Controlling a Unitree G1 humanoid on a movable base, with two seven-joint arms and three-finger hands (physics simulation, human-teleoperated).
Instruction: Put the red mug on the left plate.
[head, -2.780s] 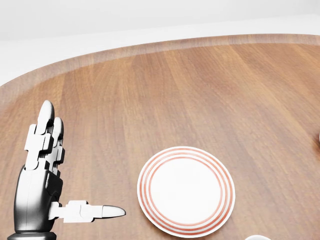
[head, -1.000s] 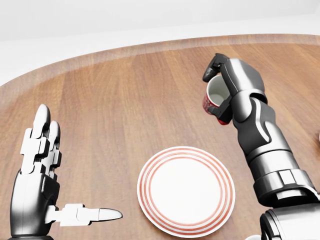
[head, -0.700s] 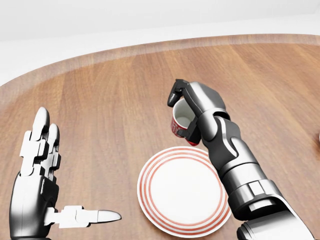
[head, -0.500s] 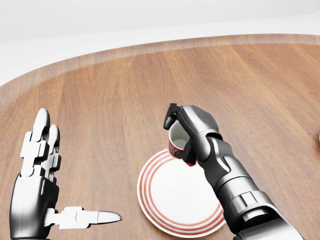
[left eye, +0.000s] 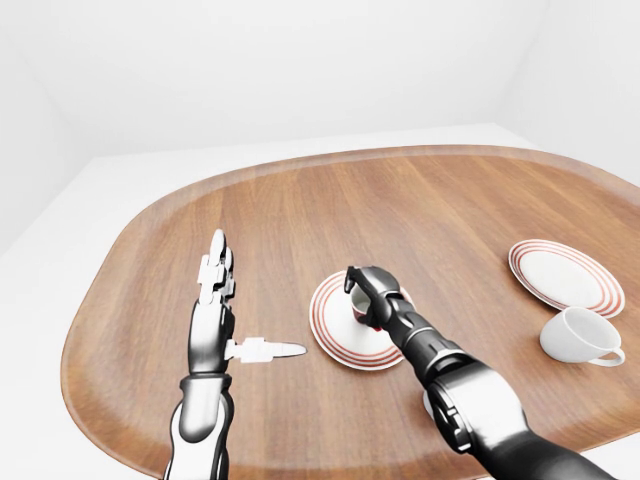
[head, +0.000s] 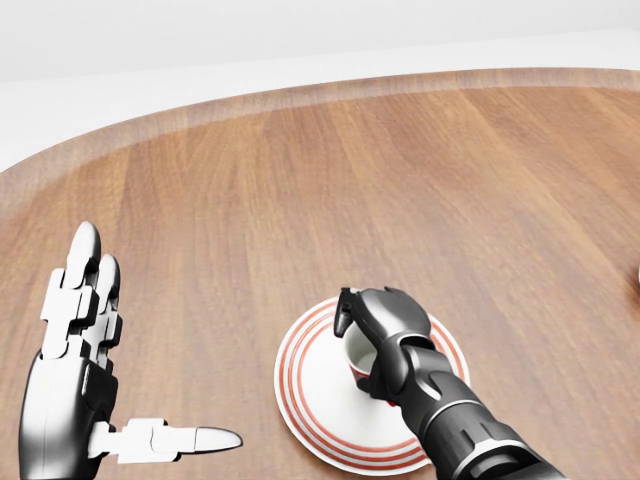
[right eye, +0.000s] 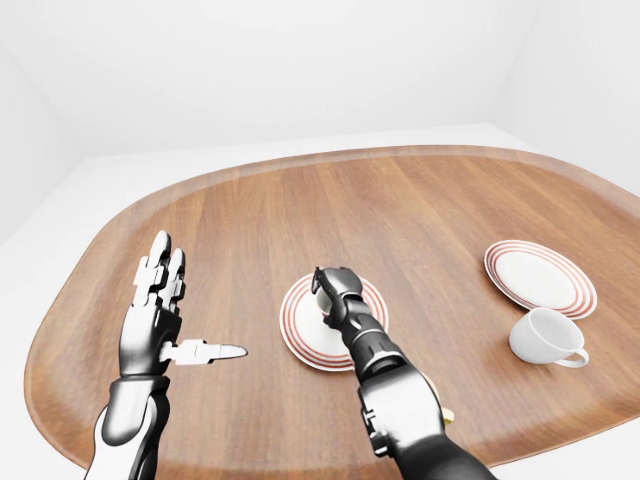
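The red mug (head: 360, 362), white inside, is in my right hand (head: 362, 338), whose fingers are closed round it. The mug is upright and low over the middle of the left plate (head: 300, 392), a white plate with red rings; whether it touches the plate I cannot tell, as my hand hides most of it. My left hand (head: 145, 360) is open and empty, fingers up and thumb pointing right, over the wood to the left of the plate. The right-eye view shows the same hand and mug (right eye: 325, 297) on the plate (right eye: 300, 335).
A large oval wooden table (left eye: 430, 220) carries everything. A second red-ringed plate (left eye: 565, 277) lies at the right of the left-eye view, with a white mug (left eye: 578, 336) just below it. White floor and walls surround the table.
My right hand came in from the right with the red mug, moved left and down, and now holds it low over the left plate. My left hand has hardly moved.
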